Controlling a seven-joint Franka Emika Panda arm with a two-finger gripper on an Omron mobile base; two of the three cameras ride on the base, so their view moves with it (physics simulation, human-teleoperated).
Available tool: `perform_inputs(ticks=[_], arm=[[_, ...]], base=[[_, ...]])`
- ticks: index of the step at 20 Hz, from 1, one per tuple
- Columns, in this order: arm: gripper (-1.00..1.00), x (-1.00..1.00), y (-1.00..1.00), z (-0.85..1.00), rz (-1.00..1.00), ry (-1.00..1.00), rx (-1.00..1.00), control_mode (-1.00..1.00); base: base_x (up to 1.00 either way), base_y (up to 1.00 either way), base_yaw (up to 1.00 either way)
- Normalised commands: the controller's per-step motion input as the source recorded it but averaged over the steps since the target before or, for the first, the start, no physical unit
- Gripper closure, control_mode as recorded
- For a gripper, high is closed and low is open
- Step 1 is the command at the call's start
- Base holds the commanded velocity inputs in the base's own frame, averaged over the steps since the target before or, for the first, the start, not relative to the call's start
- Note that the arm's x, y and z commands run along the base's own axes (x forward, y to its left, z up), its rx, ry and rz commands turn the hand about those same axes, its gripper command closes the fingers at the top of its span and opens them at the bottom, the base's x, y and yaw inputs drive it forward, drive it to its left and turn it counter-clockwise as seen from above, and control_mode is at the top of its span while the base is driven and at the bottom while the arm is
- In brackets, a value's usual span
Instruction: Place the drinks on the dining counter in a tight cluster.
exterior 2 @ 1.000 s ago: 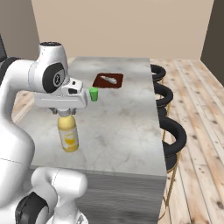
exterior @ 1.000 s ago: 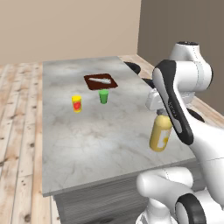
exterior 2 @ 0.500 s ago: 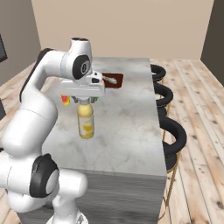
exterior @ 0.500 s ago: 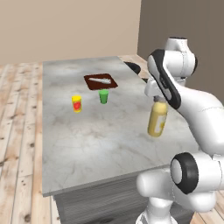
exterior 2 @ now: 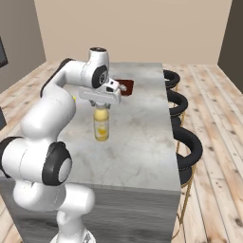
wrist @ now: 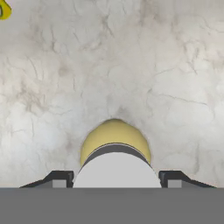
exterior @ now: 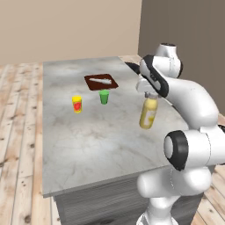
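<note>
The gripper [exterior 2: 101,105] was closed on the neck of the yellow bottle [exterior 2: 101,126], which hung upright over the counter [exterior: 101,140], near the middle of its width; whether its base already touched the marble, I cannot tell. The yellow cup [exterior: 77,104] and the green cup [exterior: 104,97] stood further in, well apart from the bottle, beside a brown board [exterior: 101,81]. I judged the task to be at an early stage: this first drink was not yet released, and two other drinks stood on the counter.
</note>
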Motion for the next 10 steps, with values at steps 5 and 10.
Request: perform_inputs(ticks=[5, 10], arm=[[1.0, 0.4, -0.14, -0.8, -0.14, -0.05, 0.07, -1.0], [1.0, 0.16, 0.0, -0.19, -0.08, 0.0, -0.08, -1.0]], base=[[0.0, 0.0, 0.0], [0.0, 0.0, 0.0]])
